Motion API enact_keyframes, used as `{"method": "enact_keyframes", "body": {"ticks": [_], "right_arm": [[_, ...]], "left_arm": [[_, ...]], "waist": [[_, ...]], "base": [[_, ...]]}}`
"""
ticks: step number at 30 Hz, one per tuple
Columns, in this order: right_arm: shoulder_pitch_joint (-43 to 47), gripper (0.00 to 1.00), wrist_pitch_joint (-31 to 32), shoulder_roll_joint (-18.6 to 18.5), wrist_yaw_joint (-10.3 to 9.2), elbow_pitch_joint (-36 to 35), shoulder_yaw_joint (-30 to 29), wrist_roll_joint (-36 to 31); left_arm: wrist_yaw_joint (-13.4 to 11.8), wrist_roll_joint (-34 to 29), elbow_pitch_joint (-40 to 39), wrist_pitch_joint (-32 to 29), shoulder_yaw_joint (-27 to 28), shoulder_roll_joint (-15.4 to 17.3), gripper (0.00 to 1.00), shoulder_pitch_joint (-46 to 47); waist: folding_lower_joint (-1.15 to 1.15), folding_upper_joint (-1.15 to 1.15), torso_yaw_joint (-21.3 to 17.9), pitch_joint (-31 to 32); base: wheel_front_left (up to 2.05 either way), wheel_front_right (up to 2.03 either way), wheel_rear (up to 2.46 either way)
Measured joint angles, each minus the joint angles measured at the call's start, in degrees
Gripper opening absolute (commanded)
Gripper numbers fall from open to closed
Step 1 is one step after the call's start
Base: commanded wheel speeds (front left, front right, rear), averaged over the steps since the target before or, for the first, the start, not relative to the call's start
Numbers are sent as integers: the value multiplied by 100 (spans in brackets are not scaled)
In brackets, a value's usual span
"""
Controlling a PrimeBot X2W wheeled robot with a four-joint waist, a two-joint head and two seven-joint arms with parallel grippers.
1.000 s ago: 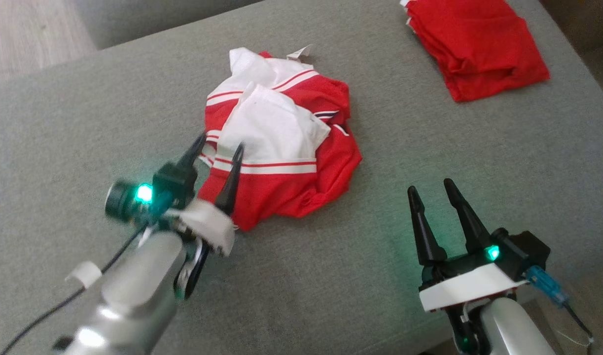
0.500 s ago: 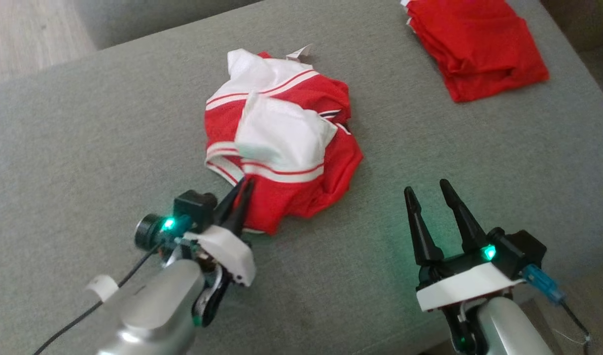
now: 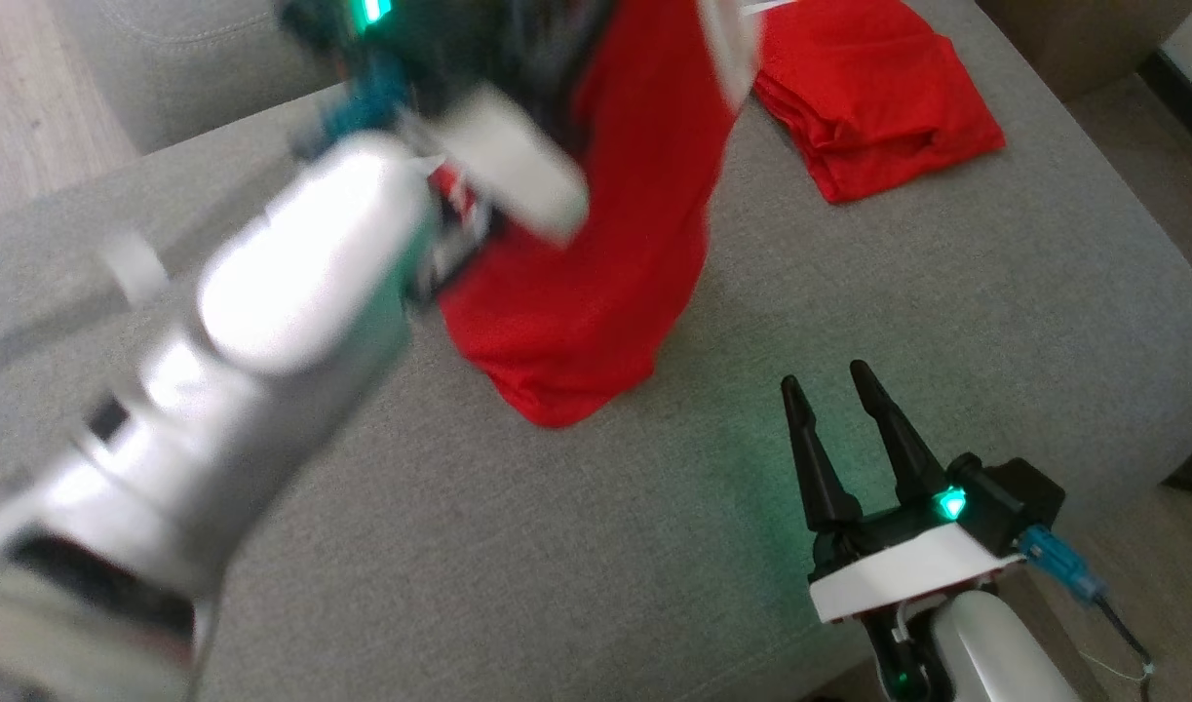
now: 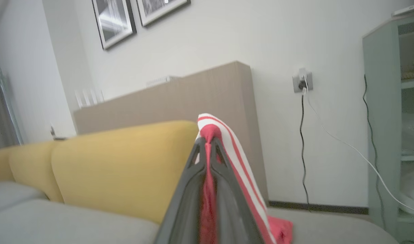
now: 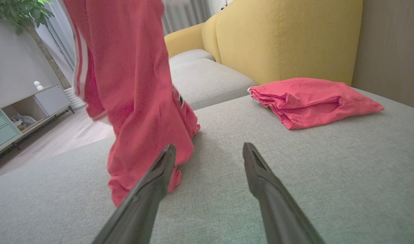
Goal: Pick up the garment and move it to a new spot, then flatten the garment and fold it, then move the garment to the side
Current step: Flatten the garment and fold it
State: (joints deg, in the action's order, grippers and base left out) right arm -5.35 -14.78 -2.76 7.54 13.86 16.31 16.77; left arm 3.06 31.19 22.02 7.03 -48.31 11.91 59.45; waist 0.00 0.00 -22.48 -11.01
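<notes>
The garment (image 3: pixel 596 244), a red jersey with white stripes, hangs in the air from my left gripper (image 4: pixel 208 140). Its lower end still touches the grey cushion (image 3: pixel 557 585). In the left wrist view the two dark fingers (image 4: pixel 193 176) are pressed together on a red and white striped hem (image 4: pixel 227 142). My left arm (image 3: pixel 293 273) is raised and blurred in the head view. The right gripper (image 3: pixel 829 385) rests low at the cushion's front right, open, with nothing in it. In the right wrist view the hanging garment (image 5: pixel 132 84) is just left of the right gripper (image 5: pixel 208 148).
A folded red cloth pile (image 3: pixel 878 97) lies at the far right of the cushion (image 5: pixel 311 100). A yellow sofa back (image 5: pixel 281 37) rises behind it. The cushion's edge drops off at the right (image 3: pixel 1171 390). A low cabinet (image 5: pixel 10 115) stands on the wooden floor to the left.
My left gripper closed on the garment's near edge and lifted it high off the cushion, so the crumpled heap now hangs. The head camera shifted slightly. The right arm stayed put.
</notes>
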Motion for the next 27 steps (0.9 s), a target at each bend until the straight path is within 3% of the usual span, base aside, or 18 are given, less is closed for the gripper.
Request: {"method": "enact_keyframes", "body": {"ticks": [7,12,15,19,24,25,26,27], "right_arm": [[16,100,0,0,0,-13,-44,37],[30,100,0,0,0,-29,-202,27],[32,100,0,1,0,-41,-222,-32],[35,100,0,1,0,-51,-352,-107],[40,100,0,0,0,-49,-527,-235],[40,100,0,0,0,-51,-545,-264],[40,100,0,0,0,-51,-552,-289],[38,100,0,1,0,-54,-552,-318]], "left_arm": [[-19,-102,278,23,627,-58,0,1763],[-192,13,289,63,856,78,0,1737],[-335,257,93,73,888,357,0,727],[-676,695,-118,328,920,772,0,-1479],[-817,1381,-258,634,999,726,0,-3851],[-818,1446,-287,653,1014,688,8,-4135],[-816,1486,-326,676,1026,646,49,-4351],[-811,1505,-385,682,1043,604,100,-4513]], "waist": [[0,0,150,56],[0,0,506,104],[0,0,775,112],[0,0,1127,79],[0,0,1527,-15],[0,0,1599,-38],[0,0,1666,-63],[0,0,1723,-91]], "base": [[0,0,0],[0,0,0],[0,0,0],[0,0,0],[0,0,0],[0,0,0],[0,0,0],[0,0,0]]}}
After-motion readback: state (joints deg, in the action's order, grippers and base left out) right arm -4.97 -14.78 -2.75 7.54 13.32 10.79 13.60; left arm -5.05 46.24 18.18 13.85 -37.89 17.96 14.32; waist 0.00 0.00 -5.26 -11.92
